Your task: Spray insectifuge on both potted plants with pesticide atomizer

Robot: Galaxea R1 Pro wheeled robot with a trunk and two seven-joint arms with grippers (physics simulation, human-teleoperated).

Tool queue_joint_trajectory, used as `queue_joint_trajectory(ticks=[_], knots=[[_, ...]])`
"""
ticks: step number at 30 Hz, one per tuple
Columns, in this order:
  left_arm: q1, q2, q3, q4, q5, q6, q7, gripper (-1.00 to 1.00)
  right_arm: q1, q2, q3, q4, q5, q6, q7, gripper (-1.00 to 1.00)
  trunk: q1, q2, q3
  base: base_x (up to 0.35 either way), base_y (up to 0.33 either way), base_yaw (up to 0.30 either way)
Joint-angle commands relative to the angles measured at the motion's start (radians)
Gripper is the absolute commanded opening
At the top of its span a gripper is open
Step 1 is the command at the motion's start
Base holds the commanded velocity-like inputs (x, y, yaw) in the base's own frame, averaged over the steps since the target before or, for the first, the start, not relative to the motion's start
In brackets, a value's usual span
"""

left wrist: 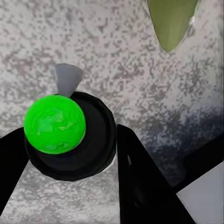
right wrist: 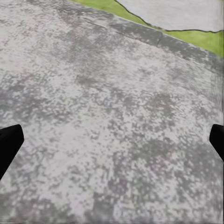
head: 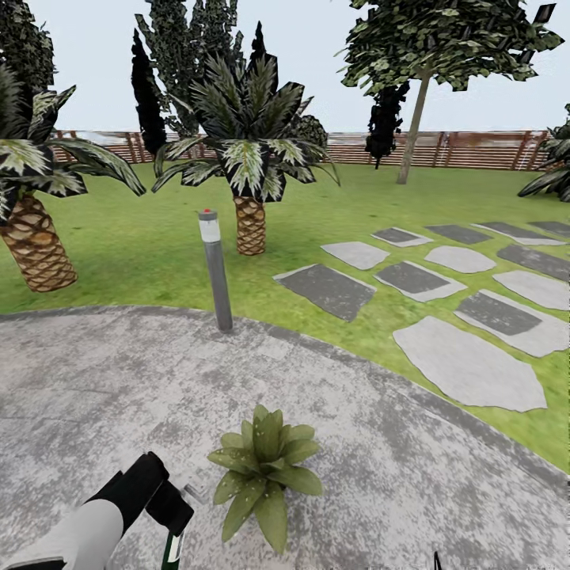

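Found the left gripper clamped on the pesticide atomizer, just beside the potted plant on its left in the head view. Saw there merely a dark green sliver of bottle below the black wrist. Got more from the left wrist view: bright green round end in a dark ring, pale nozzle, black fingers pressed on both sides, one leaf tip of the plant close by.

Found the right gripper spread wide and holding nothing, over bare mottled patio to the plant's right.

Saw, beyond the plant, a grey bollard lamp at the patio edge. Noted stepping stones in the lawn further right, a palm behind the lamp, and a slatted fence farthest off.
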Motion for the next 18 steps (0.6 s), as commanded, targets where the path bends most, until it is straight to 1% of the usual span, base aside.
queue_joint_trajectory(ticks=[1,4,7,10,14,18], knots=[[0.000,-0.001,0.009,-0.002,-0.006,0.007,-0.003,-1.00,-0.001,0.000,-0.004,0.001,0.011,-0.002,-0.007,1.00,-0.001,0.000,-0.001,-0.229,-0.202,0.138],[0.000,-0.001,0.009,-0.002,-0.006,0.007,-0.001,-1.00,-0.001,0.000,-0.004,0.001,0.011,-0.002,-0.007,1.00,-0.001,0.000,-0.001,-0.234,-0.200,0.216],[0.000,0.004,0.010,-0.005,-0.006,0.007,0.002,-1.00,-0.001,0.000,-0.004,0.001,0.011,-0.002,-0.007,1.00,-0.001,0.000,-0.001,-0.244,-0.197,0.267],[0.000,0.003,0.010,-0.007,-0.005,0.007,0.003,-1.00,-0.001,0.000,-0.004,0.001,0.011,-0.002,-0.007,1.00,-0.001,0.000,-0.001,-0.228,-0.199,0.275],[0.000,0.001,0.010,-0.010,-0.005,0.007,0.003,-1.00,-0.001,0.000,-0.004,0.001,0.011,-0.002,-0.007,1.00,-0.001,0.000,-0.001,-0.007,-0.261,0.260],[0.000,0.001,0.010,-0.009,-0.005,0.007,0.004,-1.00,-0.001,0.000,-0.004,0.001,0.011,-0.002,-0.007,1.00,-0.001,0.000,-0.001,0.065,-0.270,0.051]])
